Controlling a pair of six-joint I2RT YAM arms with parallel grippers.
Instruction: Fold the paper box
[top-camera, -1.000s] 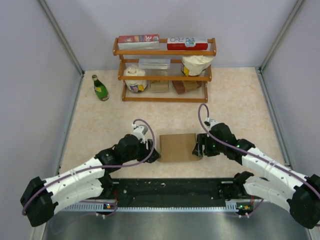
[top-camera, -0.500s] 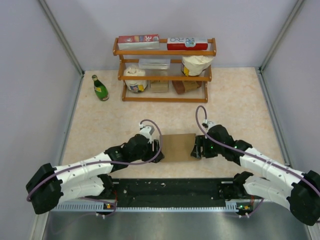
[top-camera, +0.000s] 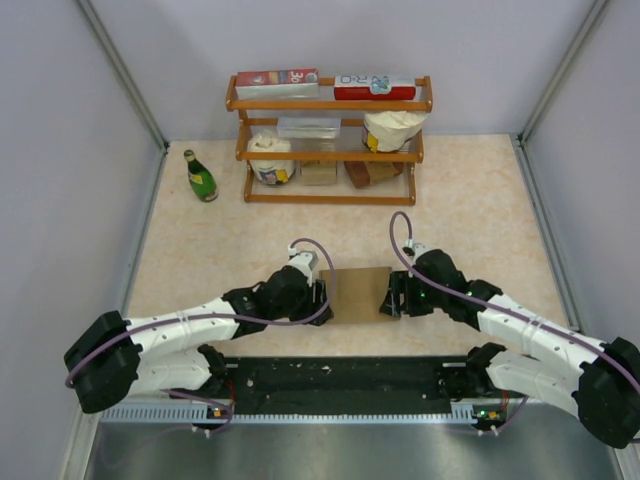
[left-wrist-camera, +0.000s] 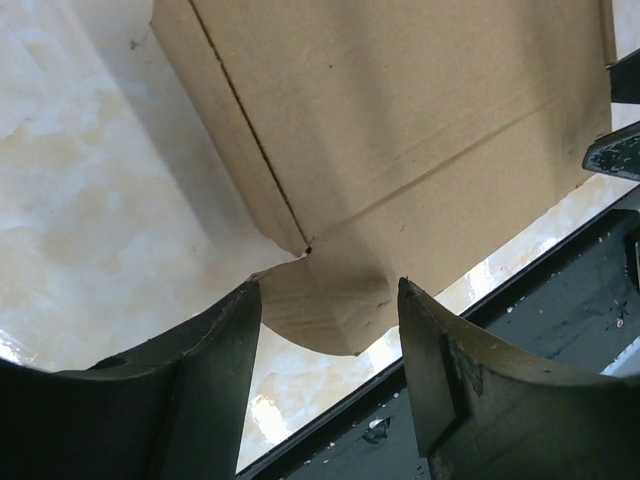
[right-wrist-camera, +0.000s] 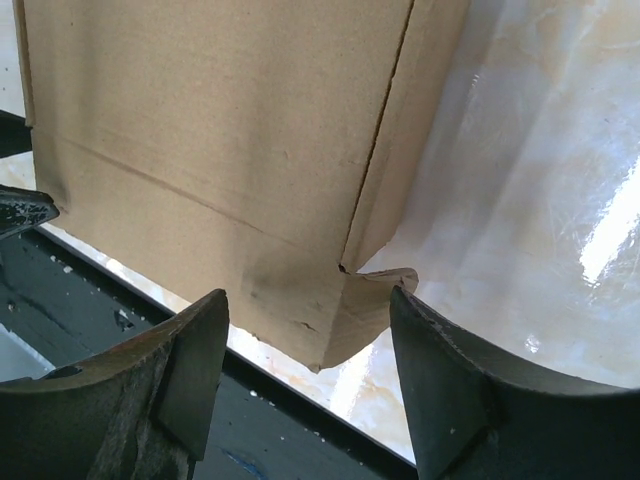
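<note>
Lying centre-frame on the grey-walled, marbled beige bench (top-camera: 470, 200), the paper box (top-camera: 355, 293) is flanked by left end effector (top-camera: 321, 295) and right end effector (top-camera: 389, 298), both released.

Box (top-camera: 356, 292) lying flat on the table (top-camera: 200, 245), left gripper (top-camera: 321, 296) at its left end, right gripper (top-camera: 388, 298) at its right.

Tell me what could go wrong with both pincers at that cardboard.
The left pincer and right pincer are open at small corner tabs of the paper box; closing might crumple those instead of folding. The box lies near the black rail, so uneven pushing may slide it over.
</note>
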